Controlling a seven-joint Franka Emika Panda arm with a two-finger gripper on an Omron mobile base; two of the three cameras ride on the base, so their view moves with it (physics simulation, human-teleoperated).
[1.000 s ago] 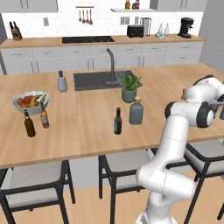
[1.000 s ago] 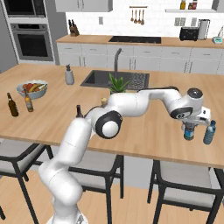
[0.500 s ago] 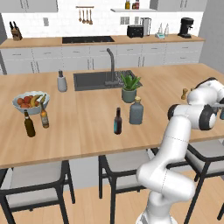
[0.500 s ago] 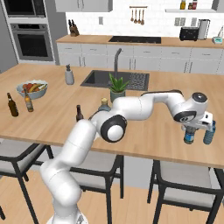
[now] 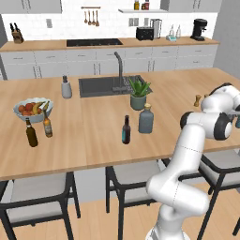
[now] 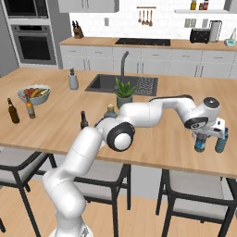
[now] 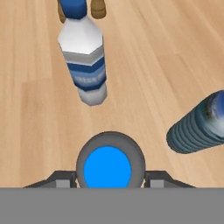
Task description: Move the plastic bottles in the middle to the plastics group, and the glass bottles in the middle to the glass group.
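Presently the claw [image 6: 202, 139] is clamped on the blue-tinted water bottle [image 6: 200, 142], held upright directly beneath it over the desk [image 6: 157, 139], just beside the darker blue bottle [image 6: 221, 140] and near the blue-capped white bottle [image 7: 85, 57].

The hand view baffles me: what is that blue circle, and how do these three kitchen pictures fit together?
All three show one rendered kitchen at one moment. The machine is a white robot arm on a driving base. Two cameras ride behind it, left and right, looking over the wooden counter. The third sits on the hand, looking along the end effector, its two-finger grasping part. That is closed on a small water bottle; the blue circle is its cap seen from above. Nearby are a clear labelled bottle and a ribbed blue bottle. Mid-counter stand a beer bottle, a corked flask and a plant; far left, a fruit bowl.
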